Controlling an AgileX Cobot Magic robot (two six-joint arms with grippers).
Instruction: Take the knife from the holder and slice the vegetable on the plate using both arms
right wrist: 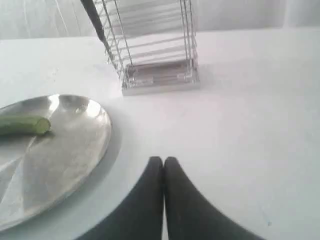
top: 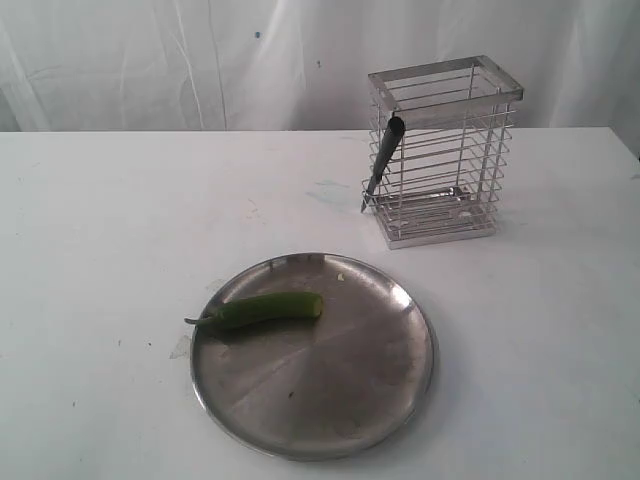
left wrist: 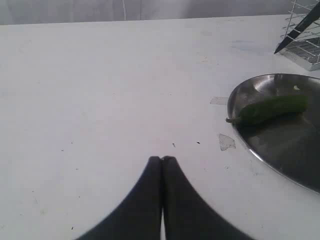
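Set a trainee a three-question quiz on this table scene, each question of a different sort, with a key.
1. True or false: the knife lies flat on the plate.
2. Where is the vegetable?
A. On the plate, its stem reaching the rim
B. Inside the holder
C. On the bare table beside the plate
3. Fill in: the fingers of the left gripper and the right gripper are ____.

Key: 1 false, it leans in the holder with its blade poking out through the wires; 2 A; 3 shut.
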